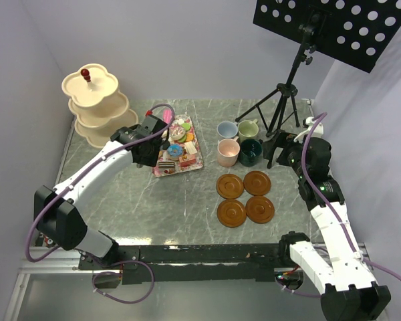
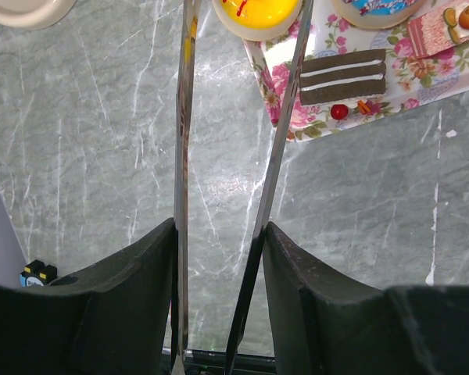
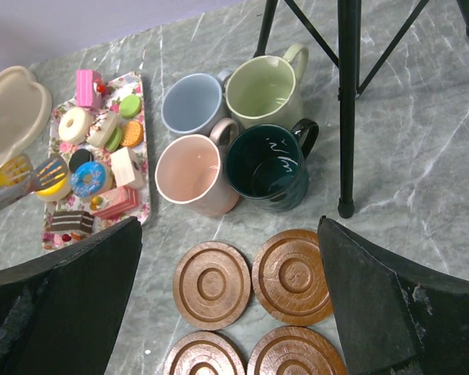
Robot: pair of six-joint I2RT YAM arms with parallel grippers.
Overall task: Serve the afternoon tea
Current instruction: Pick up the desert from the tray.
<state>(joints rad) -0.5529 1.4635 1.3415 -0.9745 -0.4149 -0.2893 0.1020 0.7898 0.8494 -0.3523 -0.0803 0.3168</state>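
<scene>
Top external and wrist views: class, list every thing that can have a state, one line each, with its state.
Left gripper, shut on the metal tongs.
Right gripper, open, holding nothing.
Yellow cake, between the tongs' tips.
Four mugs, upright, empty.
Four saucers, flat, bare.
Three-tier stand, upright, tiers bare.
Floral tray, loaded with cakes.

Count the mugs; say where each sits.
4, beyond the saucers: light blue mug far left, light green mug far right, pink mug near left, dark green mug near right. None hidden.
</scene>
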